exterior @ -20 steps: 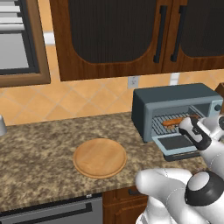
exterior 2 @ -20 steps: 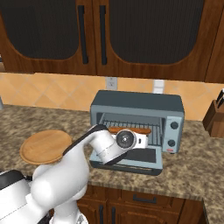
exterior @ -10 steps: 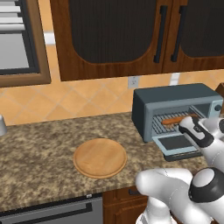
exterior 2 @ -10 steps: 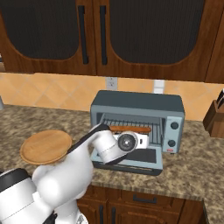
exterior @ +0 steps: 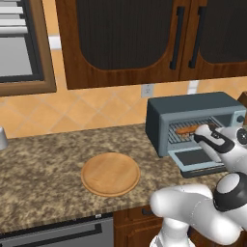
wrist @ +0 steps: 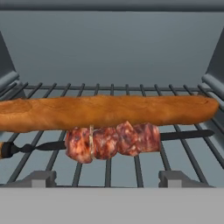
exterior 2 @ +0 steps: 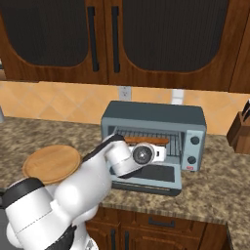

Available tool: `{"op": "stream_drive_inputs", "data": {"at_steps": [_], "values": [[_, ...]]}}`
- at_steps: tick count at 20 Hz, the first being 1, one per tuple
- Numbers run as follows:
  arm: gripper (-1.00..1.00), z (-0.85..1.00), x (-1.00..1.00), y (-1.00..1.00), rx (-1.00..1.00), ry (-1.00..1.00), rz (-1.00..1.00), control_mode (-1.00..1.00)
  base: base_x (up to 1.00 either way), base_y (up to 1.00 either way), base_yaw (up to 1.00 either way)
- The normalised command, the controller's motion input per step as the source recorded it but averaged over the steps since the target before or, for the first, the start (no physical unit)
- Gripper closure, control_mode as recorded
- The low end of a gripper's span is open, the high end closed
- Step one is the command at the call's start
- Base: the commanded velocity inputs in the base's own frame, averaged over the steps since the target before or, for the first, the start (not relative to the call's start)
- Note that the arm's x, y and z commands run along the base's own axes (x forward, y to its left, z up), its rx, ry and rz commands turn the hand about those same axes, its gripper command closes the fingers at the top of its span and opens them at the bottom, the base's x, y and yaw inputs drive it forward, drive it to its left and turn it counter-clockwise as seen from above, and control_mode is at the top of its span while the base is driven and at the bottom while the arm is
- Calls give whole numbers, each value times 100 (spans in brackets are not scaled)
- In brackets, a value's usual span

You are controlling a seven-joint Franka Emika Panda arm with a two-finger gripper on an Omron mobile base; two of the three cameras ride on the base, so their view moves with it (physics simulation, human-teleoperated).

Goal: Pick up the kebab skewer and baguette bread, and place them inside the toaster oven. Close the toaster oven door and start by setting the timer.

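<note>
A speckled brown stone surface (exterior: 43,169) runs below dark wooden cabinets, with a round wooden board (exterior: 110,173) lying on it, well apart from the blue-grey toaster oven (exterior 2: 154,121) that stands against the tiled wall. The toaster oven door (exterior 2: 155,175) is folded down flat toward the robot, so closing it and setting the timer appear to be the steps left. The white arm reaches to the oven mouth, and its tool (exterior: 201,133) sits just in front of the opening, above the lowered door; nothing is gripped, though the pictures do not show how wide the jaws stand. Inside, on the wire rack (wrist: 109,166), the baguette bread (wrist: 105,111) lies crosswise, and the kebab skewer (wrist: 109,141) lies parallel, just in front of it and touching it. The door's hinge line also runs crosswise below the tool, so its free edge, nearer the robot, would have to be lifted up and away
</note>
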Motion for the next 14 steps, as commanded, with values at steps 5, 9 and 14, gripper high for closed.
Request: {"op": "stream_drive_inputs", "data": {"at_steps": [5, 9, 14], "values": [[-100, -36, 18, 0, 0, -1, 0, -100, 0, 0, 0], [-100, -35, 10, 0, 0, 0, 0, -100, 0, 0, 0], [-100, -15, 2, 0, 0, 0, 0, -100, 0, 0, 0]]}}
